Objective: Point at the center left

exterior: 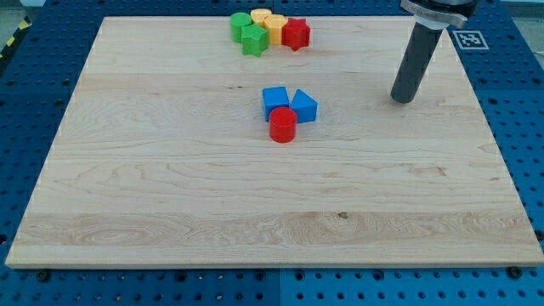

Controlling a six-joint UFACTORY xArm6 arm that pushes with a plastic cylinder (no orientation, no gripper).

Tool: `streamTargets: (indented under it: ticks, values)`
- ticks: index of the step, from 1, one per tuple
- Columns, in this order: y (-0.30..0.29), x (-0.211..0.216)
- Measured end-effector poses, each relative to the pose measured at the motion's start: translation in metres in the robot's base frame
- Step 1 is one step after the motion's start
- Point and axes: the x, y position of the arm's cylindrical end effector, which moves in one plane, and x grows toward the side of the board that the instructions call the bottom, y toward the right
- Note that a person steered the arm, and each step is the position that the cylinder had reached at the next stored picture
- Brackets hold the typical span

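Observation:
My tip (402,99) rests on the wooden board (170,187) at the view's right, in the upper half. It touches no block. Near the board's middle sit a blue cube (274,100), a blue triangular block (303,106) and a red cylinder (283,125), all touching, well to the left of my tip. At the view's top sits a cluster: a green cylinder (240,25), a green star-like block (253,40), a yellow cylinder (260,18), a yellow block (276,28) and a red star (296,34).
The board lies on a blue perforated table (518,102). A black-and-white marker tag (469,38) sits off the board's top right corner.

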Motion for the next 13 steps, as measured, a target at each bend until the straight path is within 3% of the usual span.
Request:
streamTargets:
  ticks: [3, 5, 6, 7, 8, 13]
  values:
    - [0.0, -0.007]
    - [-0.039, -0.016]
    - [-0.039, -0.001]
    - [-0.037, 0.054]
    - [-0.034, 0.079]
    - [-0.034, 0.083]
